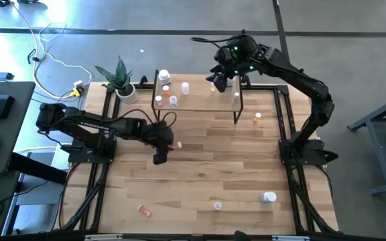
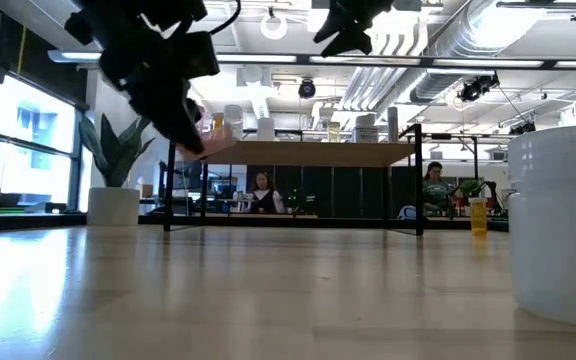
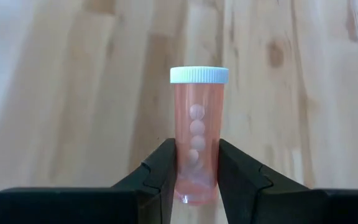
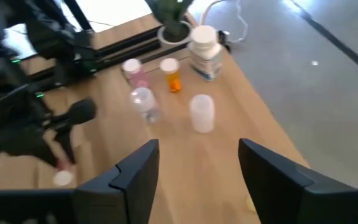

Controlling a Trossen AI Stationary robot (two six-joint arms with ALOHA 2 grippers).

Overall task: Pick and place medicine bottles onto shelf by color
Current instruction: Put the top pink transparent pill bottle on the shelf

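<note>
Plank table (image 1: 206,174) below; left claw (image 3: 196,177) clamps pink bottle (image 3: 197,134) in air, short of shelf (image 1: 200,100). Right claw (image 4: 197,163) gapes wide above shelf, empty. Advice: keep bottle upright, lower beside pink bottle on shelf (image 4: 132,70), release gently.

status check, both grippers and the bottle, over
Left gripper shut on pink bottle, lifted off the table short of the shelf. Right gripper open, empty, above shelf. Nothing blocking.
</note>
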